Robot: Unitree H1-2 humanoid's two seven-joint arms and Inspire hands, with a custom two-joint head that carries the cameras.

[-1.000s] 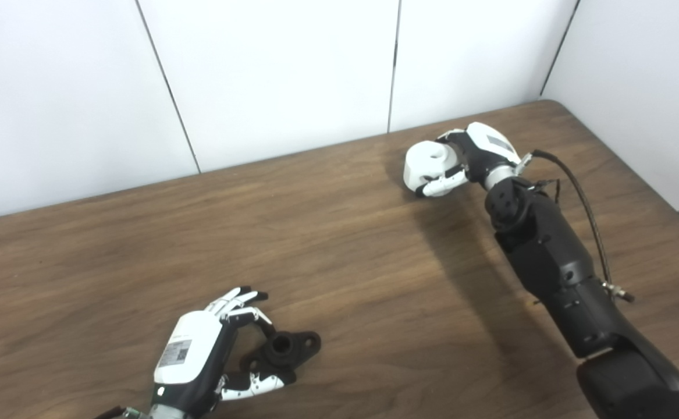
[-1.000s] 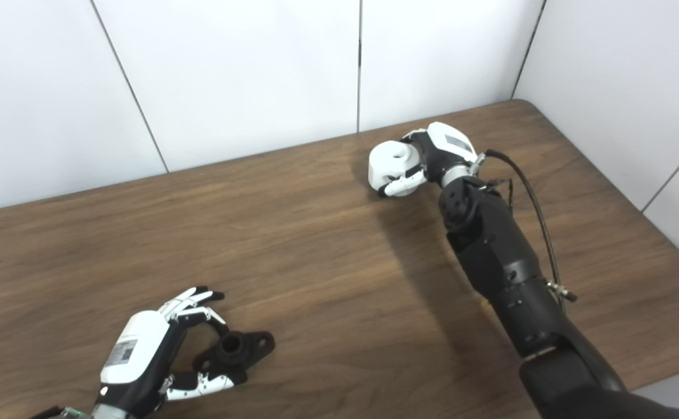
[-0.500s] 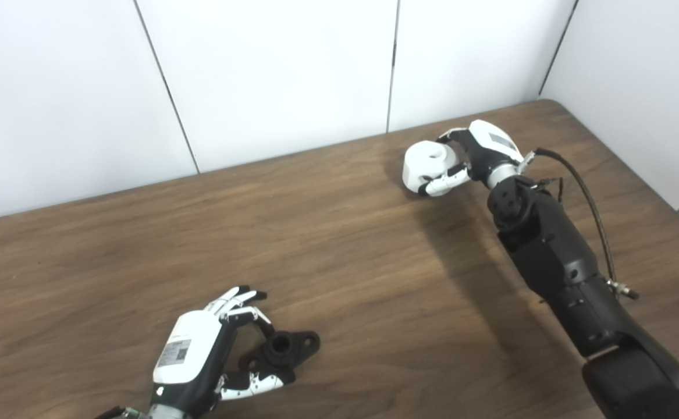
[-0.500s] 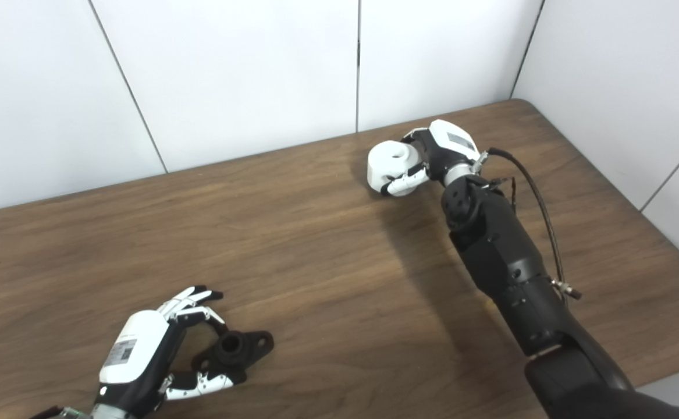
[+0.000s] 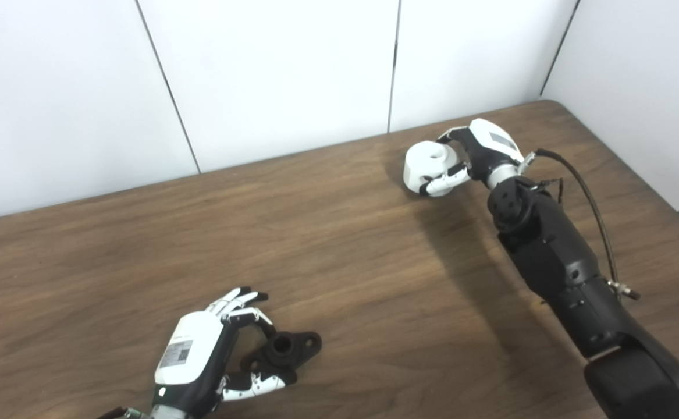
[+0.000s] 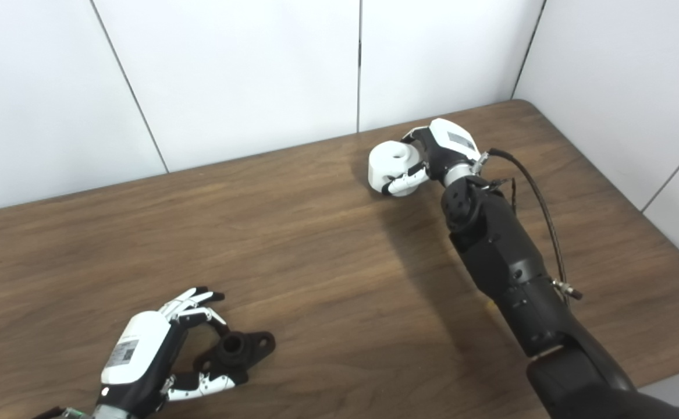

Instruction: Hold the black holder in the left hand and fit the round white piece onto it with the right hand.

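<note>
The black holder (image 5: 284, 349), a short hub with two flat ears, lies on the wooden table (image 5: 339, 244) near the front left. My left hand (image 5: 205, 349) is beside it on the left. One curled finger is over its hub and the thumb (image 5: 255, 383) lies against its near ear, in a light pinch, while the other fingers stay straight. The round white piece (image 5: 426, 163) is at the far right. My right hand (image 5: 470, 154) is closed round it, thumb across its front. I cannot tell whether the piece touches the table.
White wall panels (image 5: 292, 75) stand along the table's far edge and right side. A black cable (image 5: 592, 209) loops off the right forearm. The table's right edge (image 5: 653, 192) runs close to the right arm.
The right forearm has shifted slightly and the white piece has stayed in place. The left hand and the black holder have not moved.
</note>
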